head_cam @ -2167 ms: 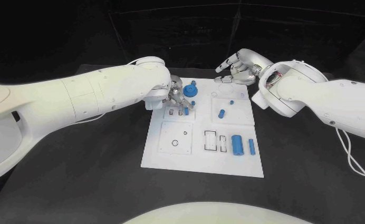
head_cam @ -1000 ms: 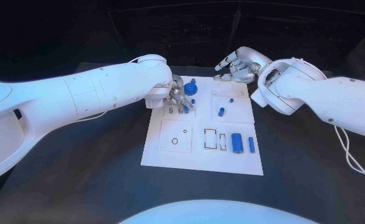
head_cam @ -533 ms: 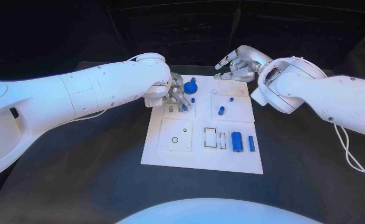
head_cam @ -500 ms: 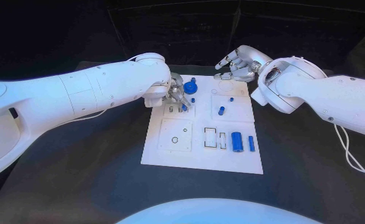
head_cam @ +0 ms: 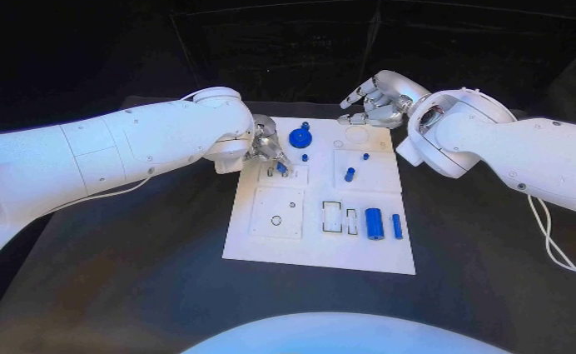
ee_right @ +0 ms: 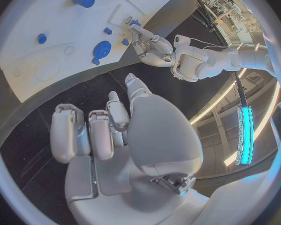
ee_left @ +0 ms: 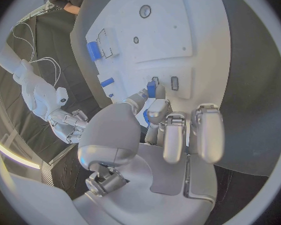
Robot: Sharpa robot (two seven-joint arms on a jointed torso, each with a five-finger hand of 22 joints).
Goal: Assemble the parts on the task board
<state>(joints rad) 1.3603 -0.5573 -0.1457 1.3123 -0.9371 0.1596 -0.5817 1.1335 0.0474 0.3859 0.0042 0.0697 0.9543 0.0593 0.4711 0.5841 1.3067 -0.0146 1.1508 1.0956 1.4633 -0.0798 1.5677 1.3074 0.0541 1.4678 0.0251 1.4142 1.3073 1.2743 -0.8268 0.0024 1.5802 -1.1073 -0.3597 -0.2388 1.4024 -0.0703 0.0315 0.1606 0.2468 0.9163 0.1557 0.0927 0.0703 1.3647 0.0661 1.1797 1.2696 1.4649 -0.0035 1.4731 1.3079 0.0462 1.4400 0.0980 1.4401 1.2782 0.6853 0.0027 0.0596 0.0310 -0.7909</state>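
The left hand pinches a small smooth blue peg at its fingertips, over slots in the flat white task board. Beyond it, the right hand hovers empty, fingers loosely spread, above matte black table.

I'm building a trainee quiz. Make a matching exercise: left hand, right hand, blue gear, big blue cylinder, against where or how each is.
1 left hand
2 right hand
3 blue gear
4 big blue cylinder

A on the board's near right part
B holds nothing, at the far right corner
C pinches a small blue piece
D sits by the board's far edge

Pairs: 1-C, 2-B, 3-D, 4-A
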